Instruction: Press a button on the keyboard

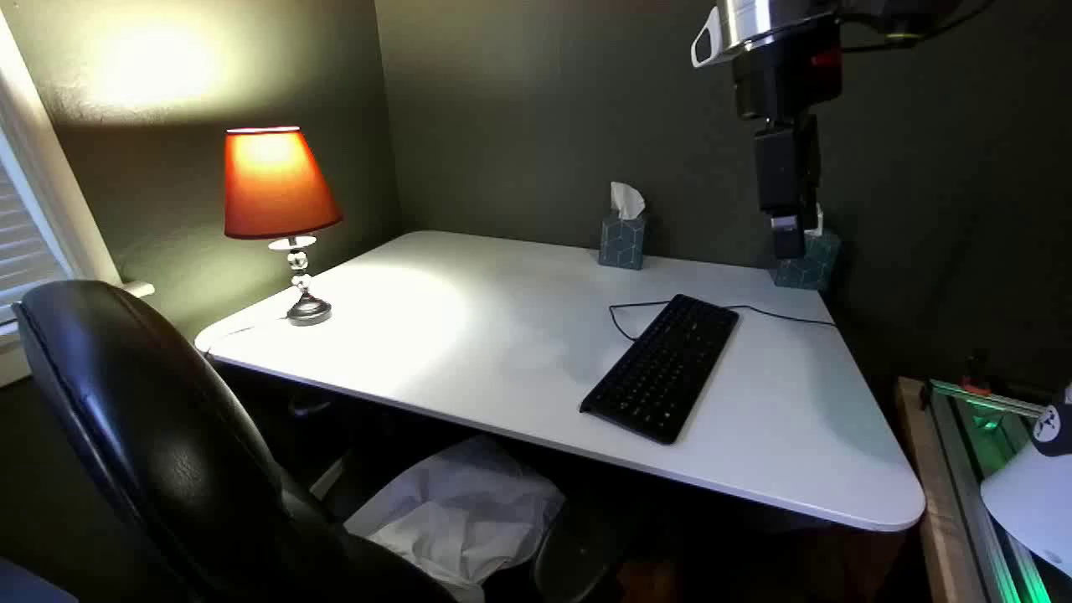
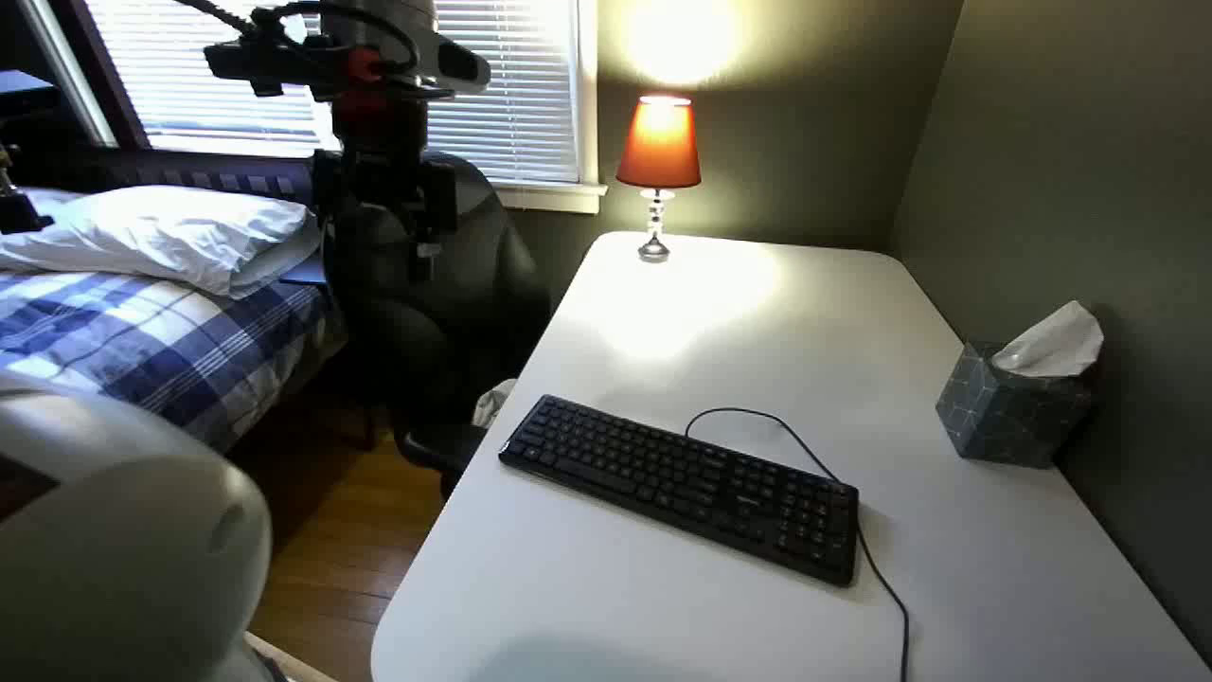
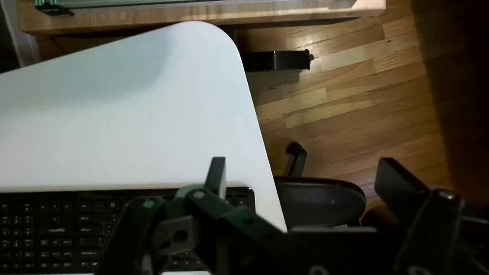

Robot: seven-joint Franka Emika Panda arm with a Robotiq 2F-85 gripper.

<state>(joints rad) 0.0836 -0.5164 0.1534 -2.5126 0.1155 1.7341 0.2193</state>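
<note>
Black keyboard (image 2: 680, 488) well below wide-parted fingers (image 3: 400, 182)

We find it flat on the white surface (image 1: 502, 335); in the wrist view one finger hides part of it, the other far aside. We cannot read the keyboard's blurred logo (image 3: 57, 230) or, farther out, the emblem (image 1: 1047, 425) on the arm (image 1: 1032, 502).

One keyboard (image 2: 682, 483), black, lying slantwise on a white table (image 2: 568, 568); thin cable (image 2: 739, 409) looped past its far edge. Bearings from the keyboard: twelve o'clock, lit lamp (image 2: 660, 152), orange-red shaded; half past two, tissue box (image 2: 1008, 412); ten o'clock, dark gripper (image 2: 379, 242), hanging well apart, seen before a black chair (image 2: 492, 294); half past nine, plaid-covered bed (image 2: 180, 332).
</note>
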